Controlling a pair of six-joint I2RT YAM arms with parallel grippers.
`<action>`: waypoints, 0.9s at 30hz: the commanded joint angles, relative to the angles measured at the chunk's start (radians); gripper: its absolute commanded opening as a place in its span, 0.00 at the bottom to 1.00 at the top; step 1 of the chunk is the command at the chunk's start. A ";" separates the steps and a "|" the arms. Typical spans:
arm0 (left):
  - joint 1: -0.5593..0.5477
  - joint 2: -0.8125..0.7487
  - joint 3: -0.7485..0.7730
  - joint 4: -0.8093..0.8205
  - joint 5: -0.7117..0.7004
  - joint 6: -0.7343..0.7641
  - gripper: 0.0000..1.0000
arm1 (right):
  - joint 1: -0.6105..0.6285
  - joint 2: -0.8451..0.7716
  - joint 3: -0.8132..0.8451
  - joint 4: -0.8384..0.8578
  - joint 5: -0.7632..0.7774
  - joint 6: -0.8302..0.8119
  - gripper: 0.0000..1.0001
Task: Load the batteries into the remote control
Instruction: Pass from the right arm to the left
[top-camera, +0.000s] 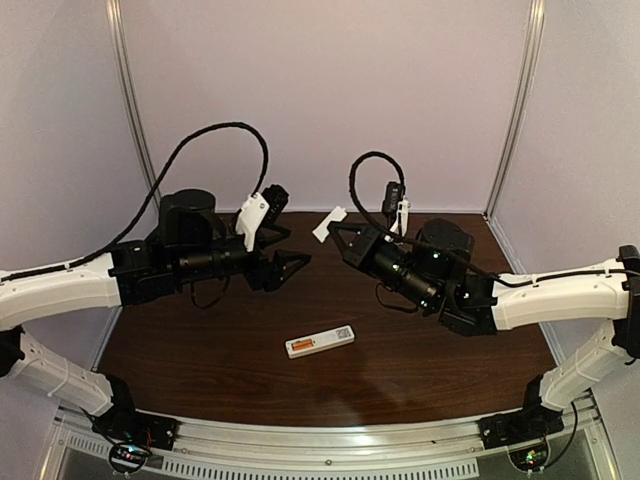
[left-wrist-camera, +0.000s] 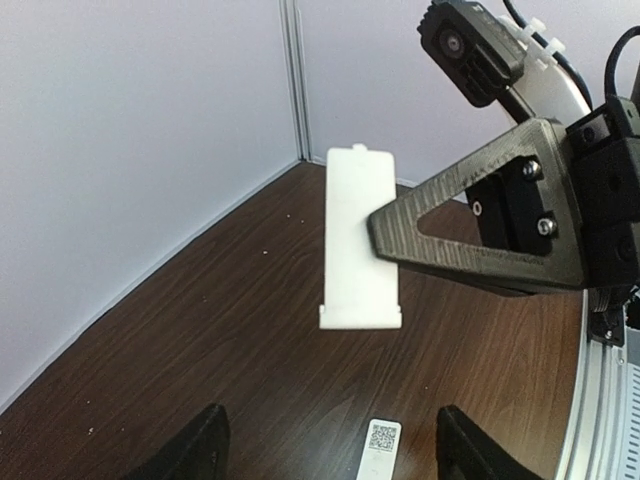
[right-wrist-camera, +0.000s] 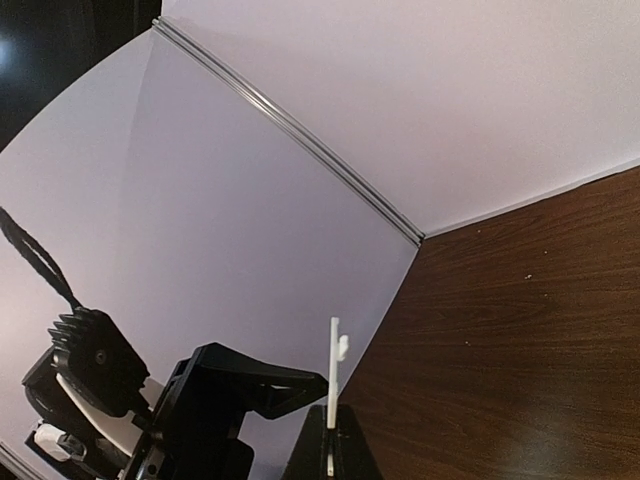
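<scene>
**Top external view.** The left arm reaches in from the left with its forearm level above the dark brown wooden table (top-camera: 200, 350). The left gripper (top-camera: 298, 245) points right, jaws spread wide and holding nothing. The right arm reaches in from the right. The right gripper (top-camera: 336, 229) points left and up, and it pinches the small plain white plastic cover plate (top-camera: 328, 223) in the air. The two grippers face each other, close but apart. The slim white rectangular remote control (top-camera: 320, 342) lies flat on the table, nearer the bases. The orange cylindrical batteries (top-camera: 303, 346) show as an orange patch at its left end; the cell count cannot be told.

**Left wrist view.** The left gripper (left-wrist-camera: 332, 415) is spread wide. The cover plate (left-wrist-camera: 358, 240) hangs upright, clamped at one edge by the right gripper (left-wrist-camera: 378, 228). The remote control (left-wrist-camera: 380, 445) lies below.

**Right wrist view.** The cover plate (right-wrist-camera: 332, 370) stands edge-on, nipped by the right gripper (right-wrist-camera: 330, 445). The left gripper (right-wrist-camera: 240, 395) is opposite.
</scene>
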 joint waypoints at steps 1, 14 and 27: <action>-0.021 0.051 0.055 0.014 -0.022 0.052 0.71 | 0.010 0.013 -0.031 0.046 -0.030 0.033 0.00; -0.044 0.144 0.143 -0.026 -0.012 0.095 0.57 | 0.028 0.025 -0.070 0.082 -0.035 0.056 0.00; -0.044 0.201 0.191 -0.067 -0.061 0.097 0.40 | 0.029 0.017 -0.081 0.076 -0.037 0.076 0.00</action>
